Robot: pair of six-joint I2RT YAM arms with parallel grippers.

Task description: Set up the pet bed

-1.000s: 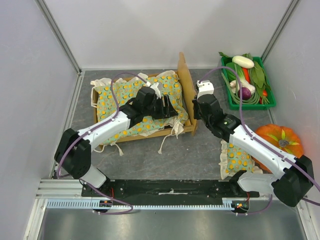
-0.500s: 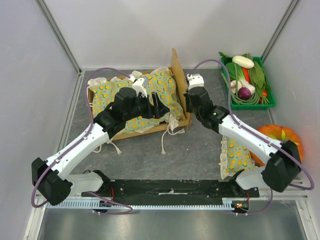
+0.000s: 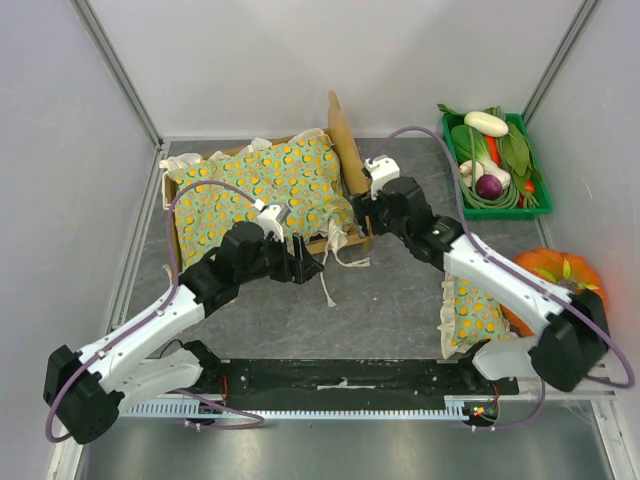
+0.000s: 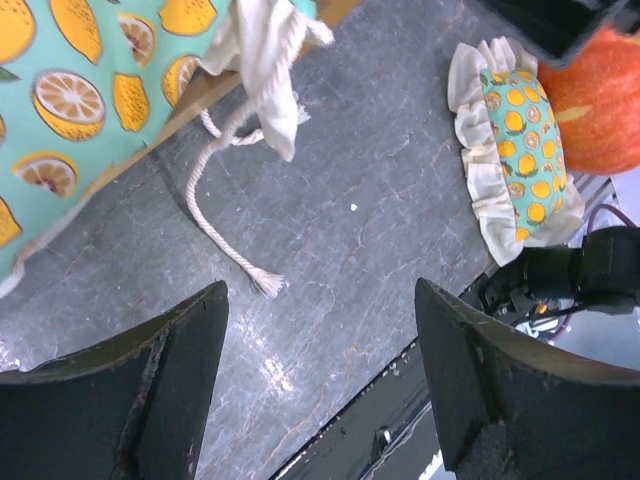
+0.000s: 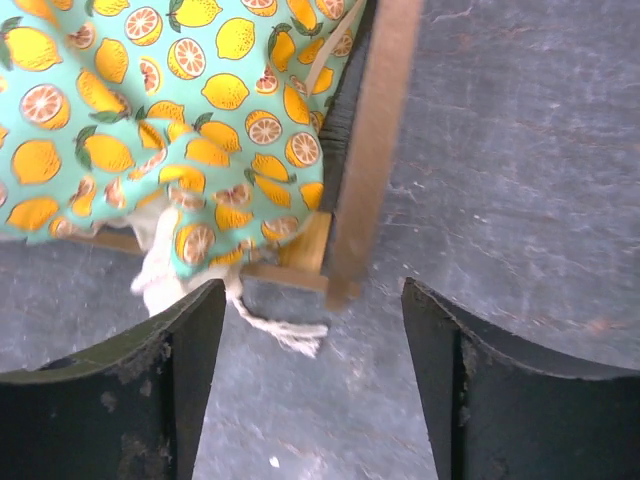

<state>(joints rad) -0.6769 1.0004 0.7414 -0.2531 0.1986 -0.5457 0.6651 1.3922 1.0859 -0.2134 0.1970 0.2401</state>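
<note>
Beside pet bed, right tool newly open.

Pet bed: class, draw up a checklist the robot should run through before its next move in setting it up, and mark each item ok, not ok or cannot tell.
1. Left gripper open and empty: ok.
2. Right gripper open and empty: ok.
3. Blanket spread over the bed: ok.
4. Pillow on the bed: not ok, it lies on the table beside the pumpkin.
5. Cords tucked in: not ok, they trail onto the table.
6. Nothing trapped under the blanket: cannot tell.
</note>
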